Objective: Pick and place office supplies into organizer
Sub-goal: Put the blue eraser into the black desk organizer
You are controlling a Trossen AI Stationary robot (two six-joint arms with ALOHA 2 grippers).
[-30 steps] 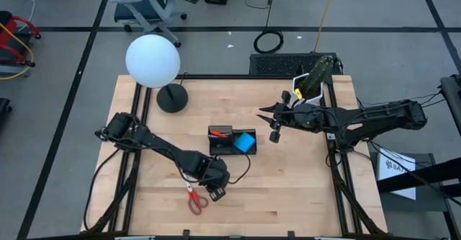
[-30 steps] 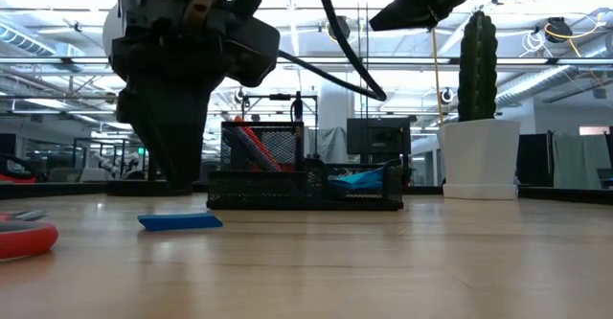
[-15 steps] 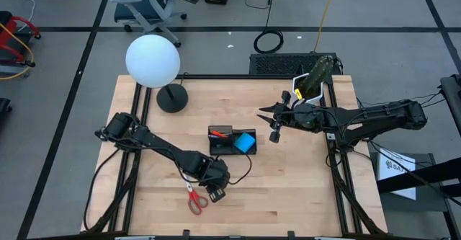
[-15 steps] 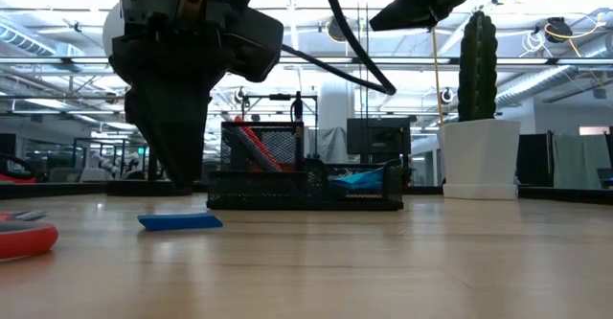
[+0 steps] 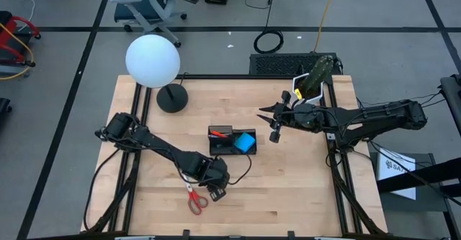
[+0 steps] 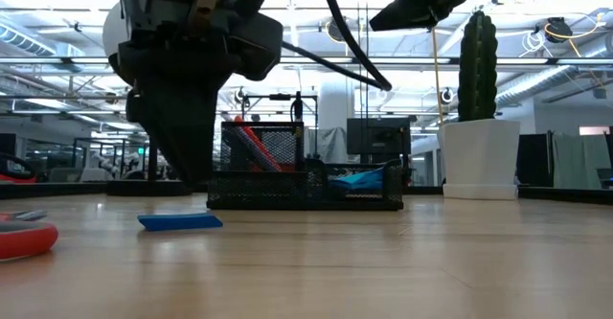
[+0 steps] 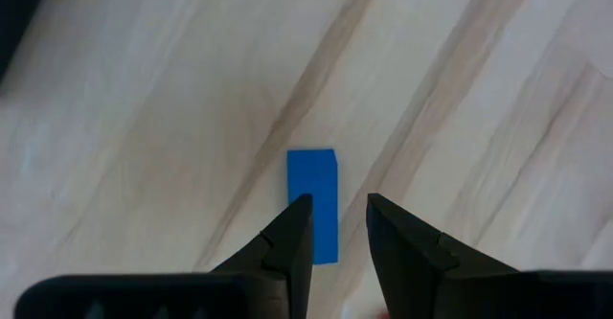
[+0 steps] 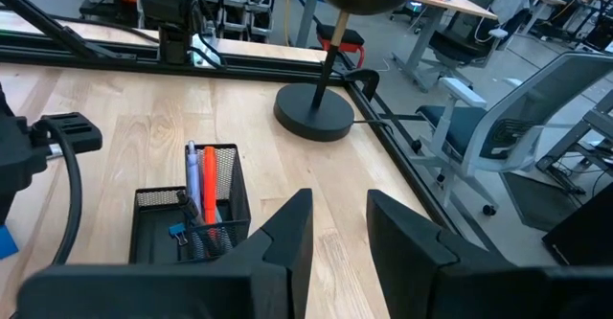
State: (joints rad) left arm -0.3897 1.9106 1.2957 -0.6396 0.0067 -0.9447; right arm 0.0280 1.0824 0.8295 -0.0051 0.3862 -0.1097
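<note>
My left end effector [image 7: 335, 225] hovers, fingers apart, over the small blue eraser [image 7: 313, 202]; probably light and stiff, so I'd pinch its long sides.

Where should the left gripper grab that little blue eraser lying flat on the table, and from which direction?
Judging by its pose, come straight down from above: the blue eraser lies flat on the bare wood, a thin narrow block. Pinch its two long edges near the middle. The left gripper is open right above it, fingers roughly in line with its length.

Pale wood-grain table [image 5: 288, 175], black wire-mesh organizer [image 6: 306, 180]
</note>
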